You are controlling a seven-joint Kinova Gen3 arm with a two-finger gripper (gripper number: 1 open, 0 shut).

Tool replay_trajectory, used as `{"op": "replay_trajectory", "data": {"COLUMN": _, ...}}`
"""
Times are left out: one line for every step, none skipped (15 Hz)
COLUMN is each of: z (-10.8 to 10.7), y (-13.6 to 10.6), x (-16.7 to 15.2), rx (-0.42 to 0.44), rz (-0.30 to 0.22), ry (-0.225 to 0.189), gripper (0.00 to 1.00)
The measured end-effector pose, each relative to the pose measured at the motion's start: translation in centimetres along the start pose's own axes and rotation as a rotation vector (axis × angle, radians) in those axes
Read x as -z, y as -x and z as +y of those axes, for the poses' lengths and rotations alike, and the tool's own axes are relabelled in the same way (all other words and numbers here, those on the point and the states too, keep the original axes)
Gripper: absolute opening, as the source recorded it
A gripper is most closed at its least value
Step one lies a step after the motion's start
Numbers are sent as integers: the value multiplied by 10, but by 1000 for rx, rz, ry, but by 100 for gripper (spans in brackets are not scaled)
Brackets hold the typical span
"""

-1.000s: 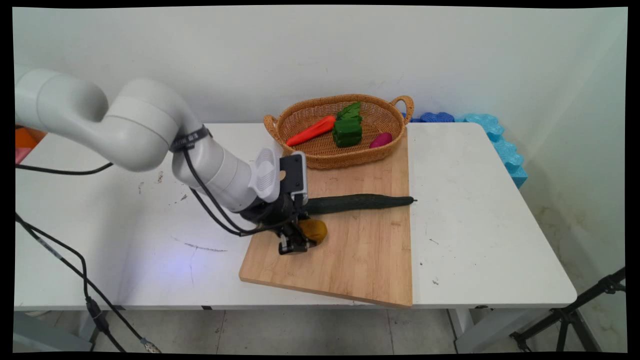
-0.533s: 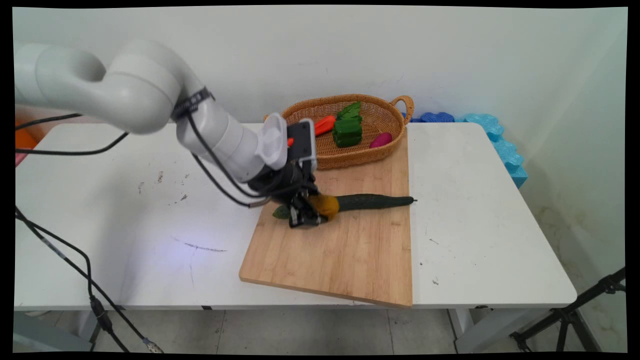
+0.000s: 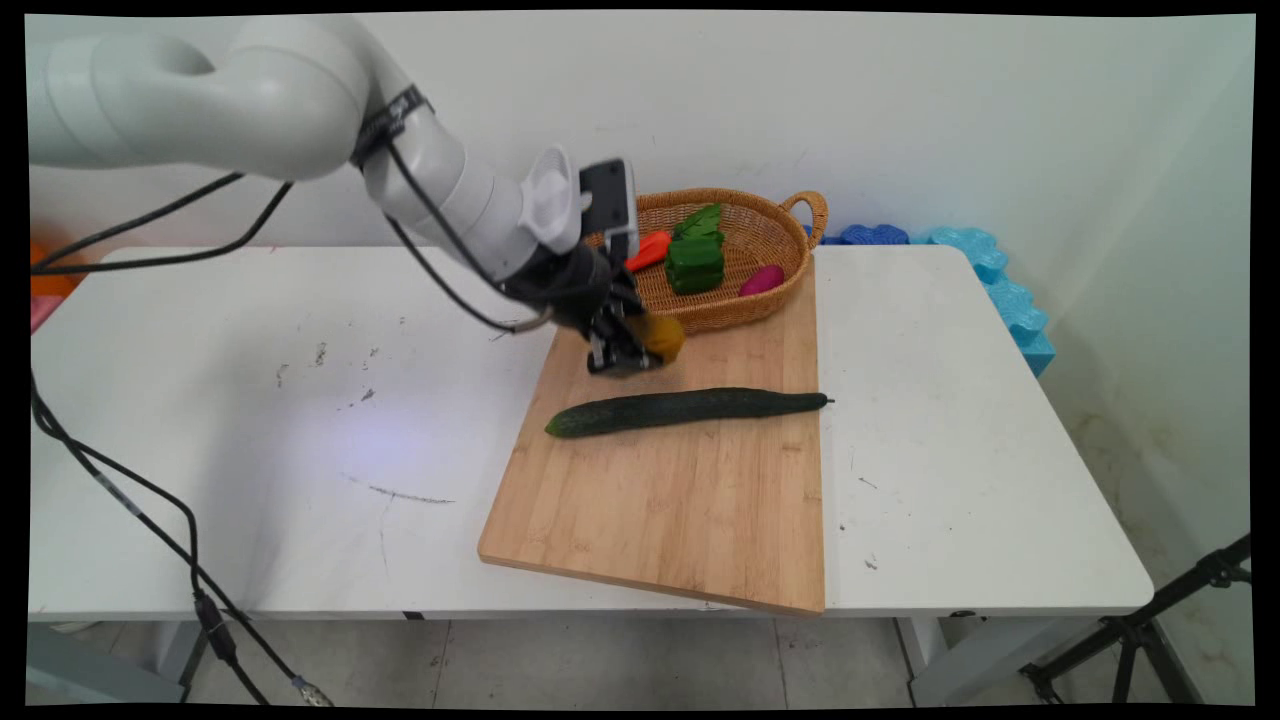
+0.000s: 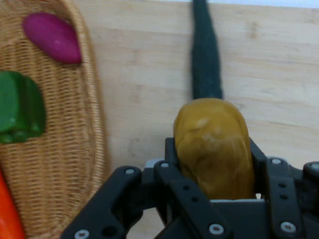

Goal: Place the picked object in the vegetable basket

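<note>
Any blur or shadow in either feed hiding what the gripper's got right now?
Main view: sharp; the gripper partly hides the yellow-brown potato it holds, near the basket; soft shadows only. Hand view: slightly soft throughout, but the potato shows clearly between the fingers, with the cucumber beyond it.

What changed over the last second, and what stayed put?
The gripper, shut on the yellow-brown potato, lifted it off the wooden cutting board and carried it over the long dark green cucumber toward the wicker basket. Cucumber, board and basket contents stayed put.
</note>
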Motion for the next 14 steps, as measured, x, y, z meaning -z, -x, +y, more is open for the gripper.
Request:
{"op": "replay_trajectory", "data": {"z": -10, "y": -2, "x": 0, "rx": -6, "rz": 2, "ry": -13, "gripper": 0}}
{"op": "replay_trajectory", "data": {"z": -19, "y": -3, "x": -1, "rx": -11, "rz": 3, "ry": -25, "gripper": 0}}
{"op": "replay_trajectory", "data": {"z": -28, "y": -4, "x": -3, "rx": -15, "rz": 3, "ry": -36, "gripper": 0}}
{"op": "replay_trajectory", "data": {"z": -37, "y": -5, "x": -5, "rx": -21, "rz": 3, "ry": -48, "gripper": 0}}
{"op": "replay_trajectory", "data": {"z": -46, "y": -5, "x": -7, "rx": -28, "rz": 2, "ry": -60, "gripper": 0}}
{"op": "replay_trajectory", "data": {"z": -54, "y": -5, "x": -10, "rx": -32, "rz": 0, "ry": -70, "gripper": 0}}
{"op": "replay_trajectory", "data": {"z": -59, "y": -4, "x": -12, "rx": -36, "rz": -1, "ry": -76, "gripper": 0}}
{"op": "replay_trajectory", "data": {"z": -66, "y": -3, "x": -15, "rx": -40, "rz": -4, "ry": -85, "gripper": 0}}
{"op": "replay_trajectory", "data": {"z": -71, "y": -3, "x": -17, "rx": -43, "rz": -6, "ry": -90, "gripper": 0}}
{"op": "replay_trajectory", "data": {"z": -79, "y": -1, "x": -22, "rx": -48, "rz": -10, "ry": -100, "gripper": 0}}
{"op": "replay_trajectory", "data": {"z": -86, "y": 1, "x": -25, "rx": -51, "rz": -14, "ry": -107, "gripper": 0}}
{"op": "replay_trajectory", "data": {"z": -93, "y": 4, "x": -30, "rx": -56, "rz": -18, "ry": -113, "gripper": 0}}
{"op": "replay_trajectory", "data": {"z": -98, "y": 6, "x": -34, "rx": -59, "rz": -22, "ry": -118, "gripper": 0}}
{"op": "replay_trajectory", "data": {"z": -104, "y": 10, "x": -39, "rx": -64, "rz": -26, "ry": -122, "gripper": 0}}
